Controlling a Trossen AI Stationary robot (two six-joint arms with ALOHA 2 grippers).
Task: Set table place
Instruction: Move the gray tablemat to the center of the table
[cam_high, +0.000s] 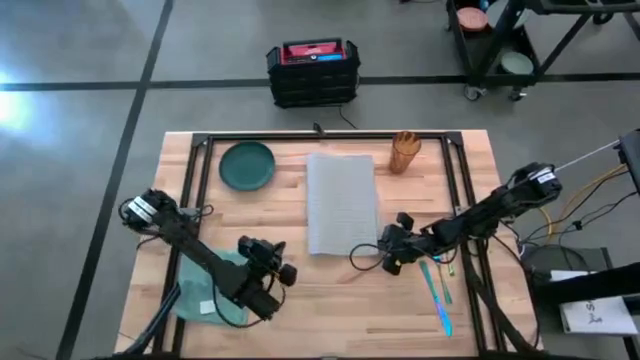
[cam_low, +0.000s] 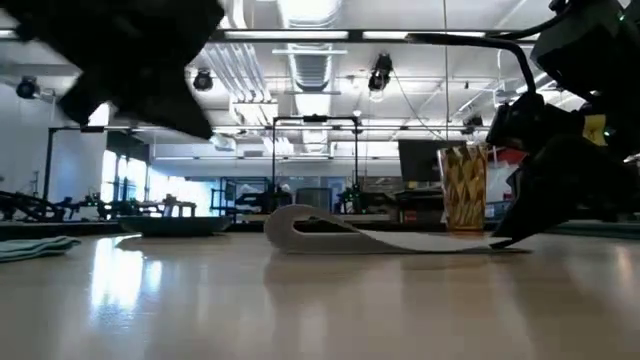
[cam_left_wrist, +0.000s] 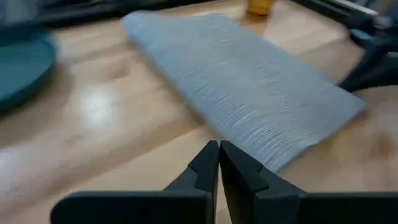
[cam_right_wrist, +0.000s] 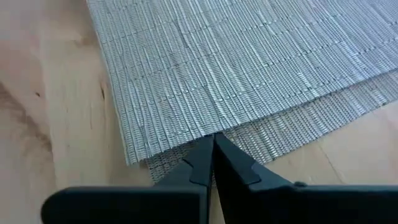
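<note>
Closed black fingertips of the right gripper (cam_right_wrist: 213, 163) pinch the near edge of the folded grey placemat (cam_right_wrist: 236, 68).

Right there at the tips the mat lies doubled, its lower layer poking out beyond the upper one, and in the low view its far end curls up in a soft loop off the table (cam_high: 300, 295), so it looks light, thin and floppy yet springy. I judge the best hold is the top layer's free edge near a corner, peeled back slowly, since the weave may slide on the smooth planks. Beyond the mat stand the green plate (cam_high: 247, 165) and a see-through amber cup (cam_high: 405, 152). Left gripper (cam_left_wrist: 219, 163), fingers together on nothing, hovers just short of the mat's other side.
</note>
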